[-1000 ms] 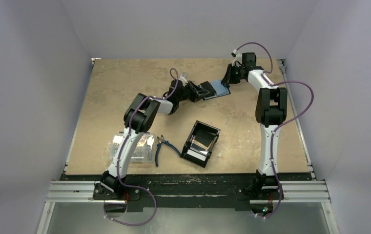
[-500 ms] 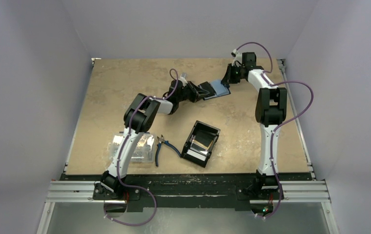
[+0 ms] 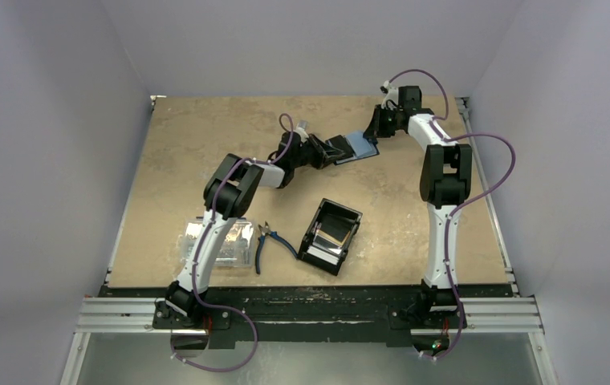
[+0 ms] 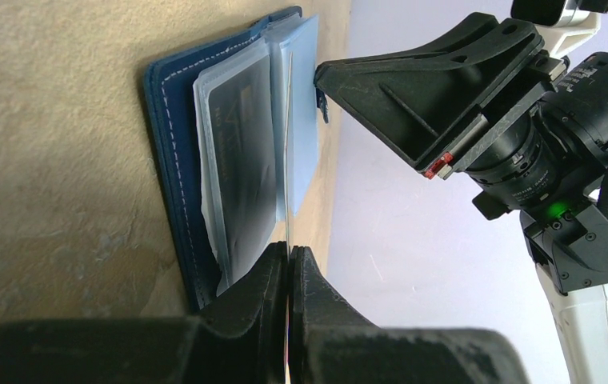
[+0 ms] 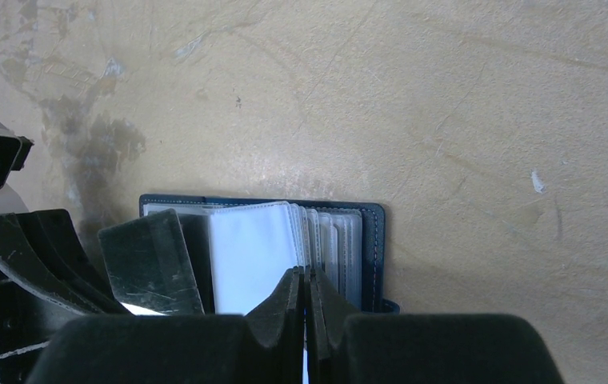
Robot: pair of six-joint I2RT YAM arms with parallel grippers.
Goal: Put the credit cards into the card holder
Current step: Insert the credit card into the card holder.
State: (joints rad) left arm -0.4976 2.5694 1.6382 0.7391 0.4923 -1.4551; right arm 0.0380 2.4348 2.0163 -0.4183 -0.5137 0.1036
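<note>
Near the arms sit a clear box [image 3: 220,245], pliers [image 3: 263,245] and a black tray [image 3: 342,208]. Far back on the counter [image 3: 205,136] lies the open card holder [image 3: 362,145]. The left end effector [image 4: 289,258] is clenched on a thin card [image 4: 289,160] held edge-on, and the right end effector [image 5: 305,280] grips the card holder by its clear sleeves [image 5: 329,240]

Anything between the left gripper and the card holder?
Nothing visible. The left gripper, shut on a thin edge-on card, sits right at the open holder. The right gripper pinches a sleeve from the opposite side, close by but not between them.
</note>
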